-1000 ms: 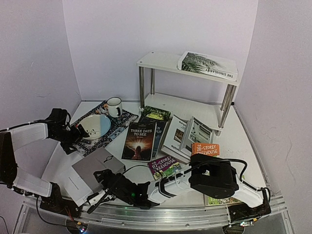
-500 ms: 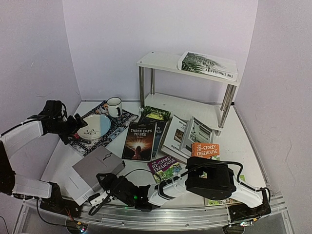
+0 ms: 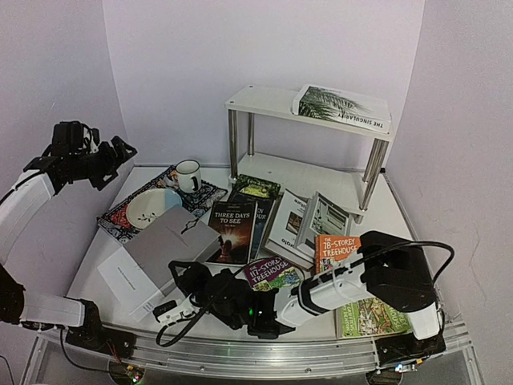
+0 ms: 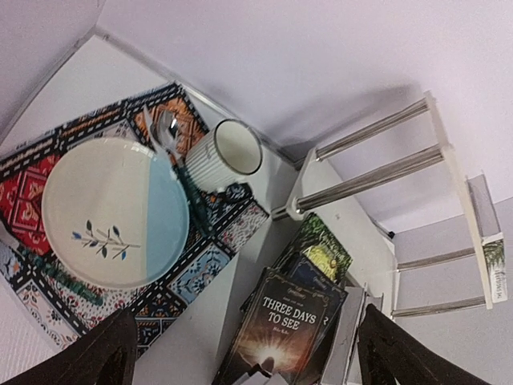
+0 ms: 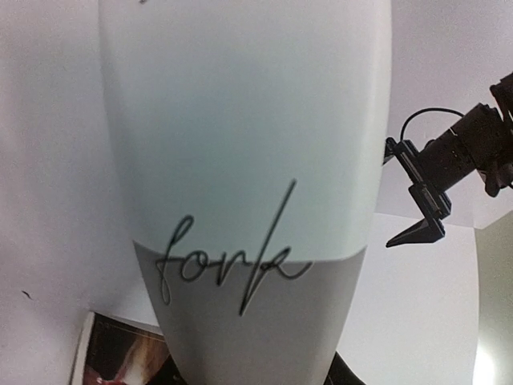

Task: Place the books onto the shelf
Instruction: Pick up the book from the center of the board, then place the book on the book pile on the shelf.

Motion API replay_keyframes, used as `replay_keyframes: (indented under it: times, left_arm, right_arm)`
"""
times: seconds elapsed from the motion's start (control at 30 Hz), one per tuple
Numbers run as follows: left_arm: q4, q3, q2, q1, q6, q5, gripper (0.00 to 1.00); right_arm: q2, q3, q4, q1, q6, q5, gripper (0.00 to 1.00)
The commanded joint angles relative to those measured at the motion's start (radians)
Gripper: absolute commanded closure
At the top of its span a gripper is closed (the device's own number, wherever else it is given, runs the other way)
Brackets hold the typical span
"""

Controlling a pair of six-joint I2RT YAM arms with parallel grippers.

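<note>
Evidently the step in hand is carrying off the grey hardback (image 3: 156,261). The right hand (image 3: 172,309), at the lower left of the top view, is closed on the book's near edge. The book lies tilted, its far edge reaching over the near side of the patterned mat (image 3: 120,224), close to the bowl (image 3: 152,208). The wrist view shows its cover down the middle.

A grip on 1 edge of so wide a book will probably let it sag or swing. So the lift wants to be slow and high enough to clear the bowl and the mug (image 3: 188,175) before any sideways travel.

The shelf (image 3: 272,103) stands in the upper right, with the other books (image 3: 232,228) spread on the counter (image 3: 88,269) between. The path should pass above them, not through them.

The lower board looks bare, while the upper 1 already carries a book, so the lower board seems the easier landing. The book should go in flat and be let go only once it is resting.

The left hand (image 3: 122,151) hangs at the upper left, its fingers spread wide around nothing. It could steady the free edge if the book droops.
</note>
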Motion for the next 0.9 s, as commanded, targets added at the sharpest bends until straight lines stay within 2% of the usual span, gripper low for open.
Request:
replay_keyframes:
  times: [0.0, 0.23, 0.4, 0.53, 0.6, 0.77, 0.87]
  left_arm:
    - [0.010, 0.123, -0.026, 0.005, 0.044, 0.026, 0.03]
    - [0.009, 0.257, -0.062, 0.005, 0.101, -0.010, 0.04]
    - [0.007, 0.370, -0.099, 0.005, 0.144, -0.089, 0.03]
    - [0.007, 0.421, -0.104, 0.005, 0.158, -0.101, 0.03]
    - [0.015, 0.427, -0.095, 0.005, 0.153, -0.038, 0.03]
    - [0.070, 0.382, -0.065, 0.005, 0.137, 0.182, 0.02]
    - [0.103, 0.352, -0.053, 0.005, 0.126, 0.253, 0.02]
  right_arm:
    - [-0.155, -0.050, 0.117, 0.004, -0.074, 0.076, 0.70]
    - [-0.324, -0.128, 0.121, -0.016, -0.181, 0.129, 0.71]
    - [-0.420, -0.136, 0.119, -0.047, -0.259, 0.143, 0.72]
    - [-0.469, -0.121, 0.112, -0.080, -0.308, 0.155, 0.73]
    - [-0.489, -0.106, 0.077, -0.095, -0.299, 0.171, 0.73]
    - [-0.529, -0.072, -0.192, -0.150, -0.151, 0.272, 0.71]
    - [-0.562, -0.063, -0.294, -0.185, -0.083, 0.321, 0.70]
